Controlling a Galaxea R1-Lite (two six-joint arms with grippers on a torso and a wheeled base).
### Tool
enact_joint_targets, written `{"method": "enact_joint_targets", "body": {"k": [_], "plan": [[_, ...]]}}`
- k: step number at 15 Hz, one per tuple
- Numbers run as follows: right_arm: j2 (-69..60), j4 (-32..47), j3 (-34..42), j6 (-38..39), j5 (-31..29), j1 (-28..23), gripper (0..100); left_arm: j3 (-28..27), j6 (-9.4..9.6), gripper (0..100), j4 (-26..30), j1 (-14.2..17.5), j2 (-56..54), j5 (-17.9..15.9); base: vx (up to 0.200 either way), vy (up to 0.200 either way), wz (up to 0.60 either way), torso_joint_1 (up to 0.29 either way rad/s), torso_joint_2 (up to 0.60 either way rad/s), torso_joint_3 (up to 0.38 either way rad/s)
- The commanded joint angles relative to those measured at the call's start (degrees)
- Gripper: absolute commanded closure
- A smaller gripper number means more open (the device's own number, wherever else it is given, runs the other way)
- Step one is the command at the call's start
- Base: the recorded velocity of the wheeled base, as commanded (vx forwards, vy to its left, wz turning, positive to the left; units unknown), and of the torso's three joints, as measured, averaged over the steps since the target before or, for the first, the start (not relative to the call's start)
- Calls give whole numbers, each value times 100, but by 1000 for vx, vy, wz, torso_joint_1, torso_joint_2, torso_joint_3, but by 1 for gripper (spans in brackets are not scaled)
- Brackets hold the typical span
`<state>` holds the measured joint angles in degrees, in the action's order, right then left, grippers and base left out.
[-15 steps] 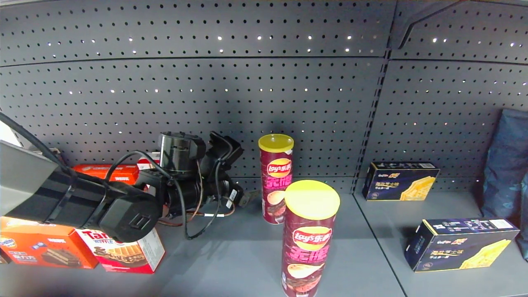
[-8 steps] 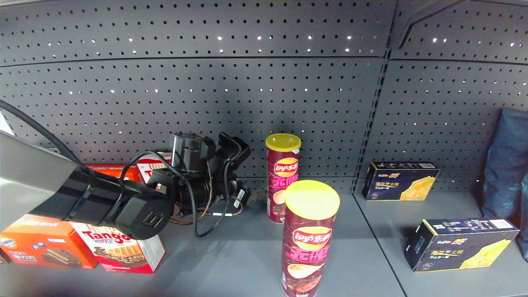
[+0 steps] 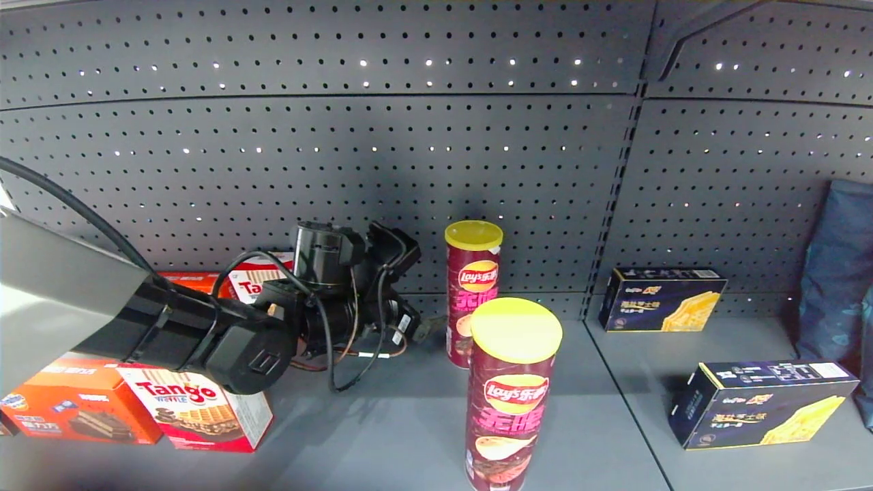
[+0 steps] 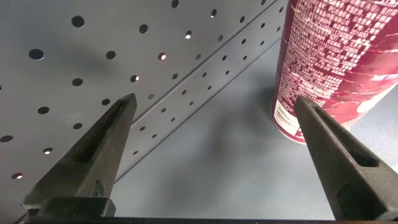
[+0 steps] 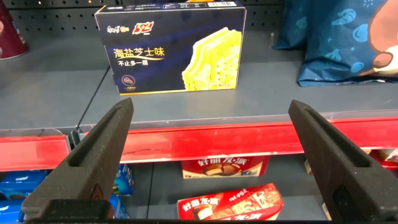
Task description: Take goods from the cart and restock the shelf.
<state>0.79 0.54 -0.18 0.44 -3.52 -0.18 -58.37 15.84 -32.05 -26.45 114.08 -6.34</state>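
Two maroon chips cans with yellow lids stand upright on the grey shelf (image 3: 382, 423). One can (image 3: 472, 293) is at the back by the pegboard, the other (image 3: 511, 395) near the front. My left gripper (image 3: 417, 327) lies low just left of the back can. In the left wrist view it (image 4: 211, 155) is open, with that can (image 4: 336, 62) standing just past one fingertip (image 4: 311, 115) and nothing between the fingers. My right gripper (image 5: 211, 162) is open and holds nothing, facing a navy biscuit box (image 5: 171, 50) from in front of the shelf's red edge (image 5: 211, 140).
Red and orange wafer boxes (image 3: 204, 412) sit under my left arm at the shelf's left. Two navy boxes (image 3: 660, 299) (image 3: 760, 402) and a blue bag (image 3: 835, 273) fill the right bay. Bare shelf lies between the wafer boxes and the front can.
My left arm has slid to the right along the back of the shelf, and the back chips can has shifted right with it. The front can has stayed put.
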Motion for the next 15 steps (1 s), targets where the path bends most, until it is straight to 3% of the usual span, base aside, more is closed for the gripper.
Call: {"method": "enact_joint_targets", "body": {"k": [1,5,9,10,12,15], "plan": [[9,-1,1,0,1,1,0,10,-2,0,-3,0,0,1,0,0,0,0,0,0],[9,-1,1,0,1,9,0,177,7,0,138,61,-720,115,0,0,0,0,0,0],[9,-1,1,0,1,1,0,862,16,0,682,53,-1969,256,0,0,0,0,0,0],[9,-1,1,0,1,1,0,1038,-54,0,893,53,-2408,300,0,0,0,0,0,0],[9,-1,1,0,1,1,0,1117,25,0,972,53,-2953,660,0,0,0,0,0,0],[9,-1,1,0,1,1,0,1398,16,0,990,79,-3691,827,0,0,0,0,0,0]]}}
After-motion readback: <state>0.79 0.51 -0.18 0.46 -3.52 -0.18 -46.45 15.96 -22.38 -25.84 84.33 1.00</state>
